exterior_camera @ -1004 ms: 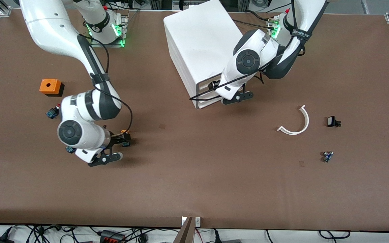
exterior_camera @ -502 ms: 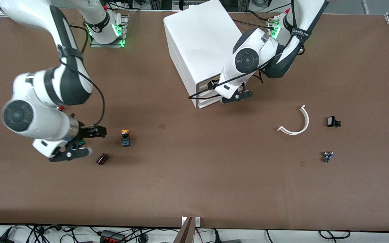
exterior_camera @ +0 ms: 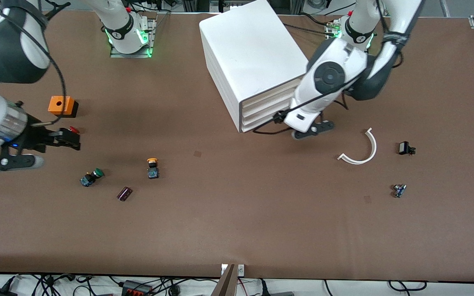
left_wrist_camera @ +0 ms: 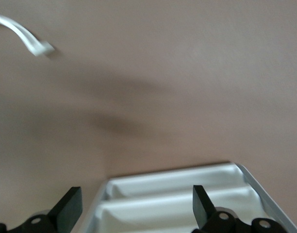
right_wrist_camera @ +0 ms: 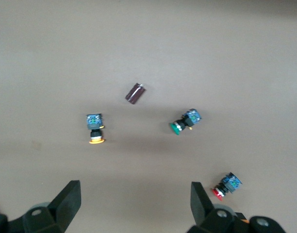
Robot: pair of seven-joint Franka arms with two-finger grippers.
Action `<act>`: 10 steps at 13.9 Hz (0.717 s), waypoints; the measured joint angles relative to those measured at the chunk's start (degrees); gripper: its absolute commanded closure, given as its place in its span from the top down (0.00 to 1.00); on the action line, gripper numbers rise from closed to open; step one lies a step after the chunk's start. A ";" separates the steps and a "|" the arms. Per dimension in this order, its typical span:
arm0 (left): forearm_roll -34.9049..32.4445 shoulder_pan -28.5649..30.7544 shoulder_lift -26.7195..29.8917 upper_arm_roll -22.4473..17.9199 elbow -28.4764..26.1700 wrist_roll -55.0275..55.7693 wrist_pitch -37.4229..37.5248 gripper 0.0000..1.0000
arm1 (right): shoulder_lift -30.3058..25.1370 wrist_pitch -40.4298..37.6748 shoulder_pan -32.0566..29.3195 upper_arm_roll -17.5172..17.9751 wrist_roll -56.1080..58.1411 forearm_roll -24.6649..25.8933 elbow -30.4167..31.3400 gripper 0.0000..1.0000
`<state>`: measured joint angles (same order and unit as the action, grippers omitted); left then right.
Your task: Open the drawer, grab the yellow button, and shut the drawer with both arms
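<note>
You see the small orange-capped push-button (exterior_camera: pixel 152 168) lying on the brown table (exterior_camera: pixel 237 222), the top white plastic drawer (exterior_camera: pixel 268 98) closed. The left gripper (left_wrist_camera: pixel 134 213) hangs wide over the cabinet's front edge; the right gripper (right_wrist_camera: pixel 134 208), also wide, is over the red-capped button (right_wrist_camera: pixel 225 186).

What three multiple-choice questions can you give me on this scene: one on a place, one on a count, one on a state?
1. Where is the orange-yellow button?
A. in a drawer
B. on the table
C. in a gripper

2. How many push-buttons does the right wrist view show?
A. two
B. three
C. five

3. How do the right gripper jaws stand?
A. open, empty
B. shut on a button
C. shut on a box

Answers:
1 B: it stands on the bare brown top, untouched.
2 B: the orange-yellow button, the green button and the red button lie there.
3 A: the jaws are spread, with only table between them.
</note>
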<state>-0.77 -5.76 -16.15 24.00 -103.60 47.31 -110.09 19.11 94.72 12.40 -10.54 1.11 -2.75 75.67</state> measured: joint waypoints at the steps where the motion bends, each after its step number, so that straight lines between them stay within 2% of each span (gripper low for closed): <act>1: -1.90 2.01 0.01 -0.05 1.47 -2.69 1.97 1.00 | -0.46 0.03 -0.50 -0.53 0.00 0.00 -0.07 1.00; 3: -5.21 6.37 0.03 -0.14 3.90 -9.82 5.57 1.00 | -1.41 0.05 -1.36 -1.64 0.00 0.00 -0.20 1.00; 6: -6.58 13.18 0.05 -0.25 8.05 -21.41 11.33 1.00 | -3.19 0.09 -4.07 -1.65 0.00 -0.24 -0.85 1.00; 8: -6.60 16.90 0.17 -0.45 11.19 -28.93 15.27 1.00 | -4.88 0.09 -8.10 0.76 0.00 -1.08 -1.00 1.00; 10: -6.60 17.79 1.30 -2.12 12.98 -34.23 18.00 1.00 | -6.16 -0.19 -12.35 4.28 0.00 -1.22 -0.97 1.00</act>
<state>-7.36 12.03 -14.85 21.88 -90.62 13.08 -92.09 12.95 94.52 0.05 -6.26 1.11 -3.97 74.69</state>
